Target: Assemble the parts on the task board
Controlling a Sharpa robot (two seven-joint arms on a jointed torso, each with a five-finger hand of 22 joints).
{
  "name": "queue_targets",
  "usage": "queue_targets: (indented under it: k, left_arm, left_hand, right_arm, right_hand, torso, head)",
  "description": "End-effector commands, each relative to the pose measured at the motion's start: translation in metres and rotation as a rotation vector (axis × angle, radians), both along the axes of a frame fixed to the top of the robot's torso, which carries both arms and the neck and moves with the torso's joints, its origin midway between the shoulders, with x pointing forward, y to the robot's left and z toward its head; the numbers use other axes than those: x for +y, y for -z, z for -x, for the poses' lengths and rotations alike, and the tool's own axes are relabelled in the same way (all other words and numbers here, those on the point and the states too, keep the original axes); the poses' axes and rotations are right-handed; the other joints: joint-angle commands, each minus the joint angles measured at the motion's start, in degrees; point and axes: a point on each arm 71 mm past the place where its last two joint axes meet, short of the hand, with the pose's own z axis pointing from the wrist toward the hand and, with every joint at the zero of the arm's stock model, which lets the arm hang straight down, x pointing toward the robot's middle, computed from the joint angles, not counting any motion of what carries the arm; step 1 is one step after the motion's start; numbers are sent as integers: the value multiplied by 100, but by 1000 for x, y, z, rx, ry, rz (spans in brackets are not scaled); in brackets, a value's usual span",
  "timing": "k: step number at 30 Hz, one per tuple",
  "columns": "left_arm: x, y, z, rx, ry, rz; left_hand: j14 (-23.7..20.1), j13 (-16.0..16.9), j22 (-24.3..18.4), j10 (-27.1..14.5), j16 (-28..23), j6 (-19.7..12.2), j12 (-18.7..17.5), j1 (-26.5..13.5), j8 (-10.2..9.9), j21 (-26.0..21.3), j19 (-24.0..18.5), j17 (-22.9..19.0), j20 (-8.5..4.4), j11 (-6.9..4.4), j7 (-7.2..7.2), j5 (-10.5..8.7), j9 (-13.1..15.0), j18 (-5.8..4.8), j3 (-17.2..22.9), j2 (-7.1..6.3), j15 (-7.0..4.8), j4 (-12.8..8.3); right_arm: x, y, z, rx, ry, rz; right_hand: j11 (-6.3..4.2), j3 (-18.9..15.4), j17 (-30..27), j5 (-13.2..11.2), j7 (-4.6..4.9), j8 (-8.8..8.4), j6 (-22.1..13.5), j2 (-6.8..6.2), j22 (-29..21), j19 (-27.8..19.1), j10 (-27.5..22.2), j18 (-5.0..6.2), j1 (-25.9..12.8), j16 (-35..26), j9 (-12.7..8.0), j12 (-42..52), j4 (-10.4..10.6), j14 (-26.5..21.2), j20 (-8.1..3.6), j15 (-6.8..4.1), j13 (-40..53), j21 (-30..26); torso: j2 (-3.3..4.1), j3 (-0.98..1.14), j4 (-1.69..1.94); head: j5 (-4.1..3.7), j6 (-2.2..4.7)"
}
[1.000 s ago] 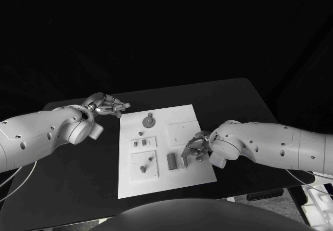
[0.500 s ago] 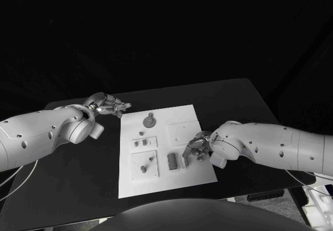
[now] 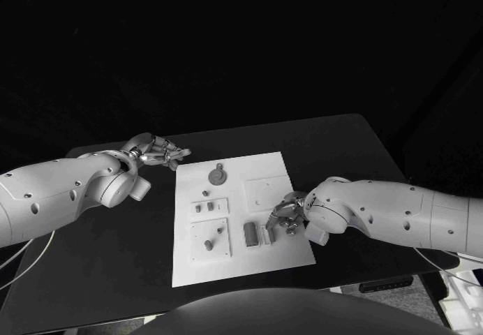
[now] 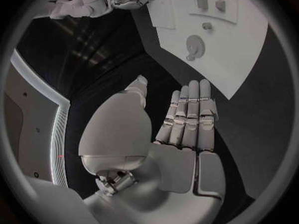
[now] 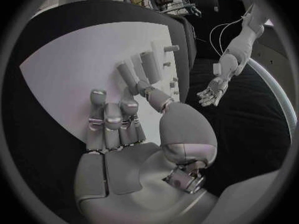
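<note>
The flat white rectangular task board (image 3: 257, 244) lies mid-table, its small grey parts (image 3: 250, 234) standing near its left edge. The right hand (image 3: 285, 216) hovers just above the board, fingers curled around a grey cylinder. The left hand (image 3: 156, 151), released, waits off the far-left corner.

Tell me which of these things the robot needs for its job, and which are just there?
Needed: task board, round part, two upright bar parts, right hand with fingers over the board.

Just there: black table; left hand, off the board.
</note>
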Motion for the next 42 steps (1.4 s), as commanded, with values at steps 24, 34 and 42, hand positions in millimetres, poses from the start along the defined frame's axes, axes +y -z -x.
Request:
queue_targets:
  k: [24,34,42]
  left_arm:
    - [-1,0,0,8,10,-9]
    - [0,-1,1,11,9,-11]
    - [1,-1,1,11,10,-13]
  left_hand:
    - [32,-9,0,16,-37,11,16,38,0,-32,41,9,-1,-4,-25,-27,-10,113,-51,-5,17,13]
    - [32,-9,-1,16,-39,13,16,33,0,-33,41,10,-1,-4,-26,-27,-11,113,-54,-9,17,13]
    - [33,-9,-2,17,-41,14,16,32,0,-33,42,10,-1,-5,-26,-26,-12,114,-55,-8,17,13]
  right_arm:
    - [-2,1,11,97,57,-73]
    - [-1,0,12,80,40,-62]
    - [-3,0,8,37,40,-41]
  right_hand:
    - [10,3,-3,18,-18,39,44,14,116,0,-41,112,-7,22,32,33,19,-8,-30,-30,1,31]
    - [7,6,-2,19,-21,41,47,14,116,0,-42,112,-5,23,32,36,19,-9,-31,-32,2,34]
    - [7,5,-2,18,-20,39,42,3,116,-2,-44,112,-6,23,30,36,19,-11,-31,-34,3,35]
  torso:
    - [-1,7,-7]
    - [0,5,0]
    - [-4,3,1]
  head:
    - [53,0]
    - [80,0]
    - [87,0]
